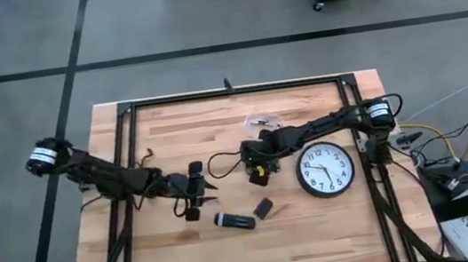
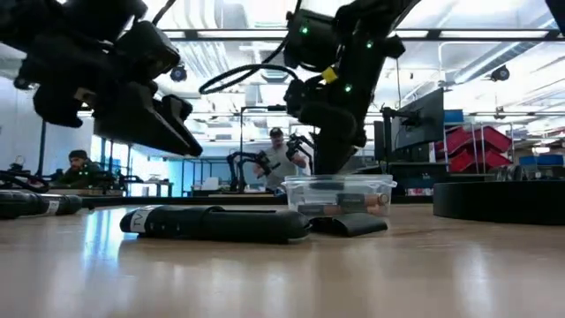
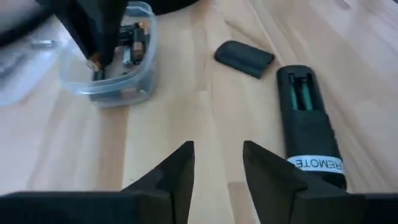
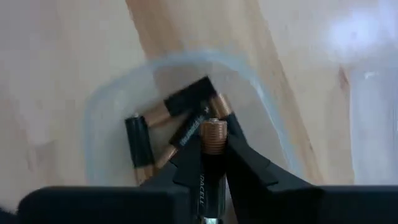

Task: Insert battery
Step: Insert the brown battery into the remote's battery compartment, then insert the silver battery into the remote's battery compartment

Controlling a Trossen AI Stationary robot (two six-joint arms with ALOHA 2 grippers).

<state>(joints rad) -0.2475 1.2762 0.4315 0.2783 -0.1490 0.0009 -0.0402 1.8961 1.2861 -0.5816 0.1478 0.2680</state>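
The pale wooden table [image 1: 215, 124] carries, near its right side, a round white wall clock with a black rim [image 1: 326, 170]; toward the front lies the long black remote control [image 1: 234, 221] with its battery bay uncovered, and just beside it the small black battery cover [image 1: 263, 207]. Between clock and remote sits the clear plastic tub [image 3: 106, 87] holding a few black-and-copper batteries. The right gripper [image 4: 211, 163] hangs over that tub with its fingers clamped on one black-and-copper battery [image 4: 210, 149], which stands upright between them, copper end away from the wrist. The left gripper [image 3: 217, 171] hovers low beside the remote, fingers apart and holding nothing. To do this step well, the right arm should probably lift straight up until the battery is clear of the tub's rim, so the light tub is not dragged or tipped, then carry it toward the open bay [image 3: 298, 93] and lay it lengthwise, matching polarity to the spring end. The left gripper seems well placed to steady the remote first. Room is tight: the clock is near the right arm, the loose cover lies between tub and remote, and the two grippers are close together, while the table's front edge is not far from the remote.
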